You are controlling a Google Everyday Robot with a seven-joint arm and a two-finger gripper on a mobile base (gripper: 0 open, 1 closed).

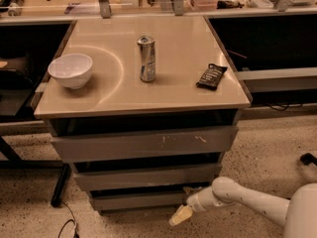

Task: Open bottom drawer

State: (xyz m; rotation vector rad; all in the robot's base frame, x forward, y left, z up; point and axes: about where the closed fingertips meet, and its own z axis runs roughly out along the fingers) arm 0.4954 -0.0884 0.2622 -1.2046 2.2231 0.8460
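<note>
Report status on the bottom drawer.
Gripper low, at right end of bottom drawer. Drawer not visibly pulled out. Nothing seen blocking its front.

On tabletop (pixel 183 38) we mark bowl (pixel 71 69) left, can (pixel 146 58) centre, packet (pixel 212 76) right. Beneath, three drawers stacked: top drawer (pixel 143 143), middle drawer (pixel 146 176), bottom drawer (pixel 138 200) lowest. We find gripper (pixel 185 206) near floor (pixel 267 152), just beside bottom drawer's right end, near side.

No text, brand or number can be read anywhere. The tall silver metal can (pixel 146 58) and the flat black snack packet (pixel 212 76) to its right may carry print, but it is too blurred to tell. The pale gripper (pixel 181 214) sits far below the can, near floor level.
</note>
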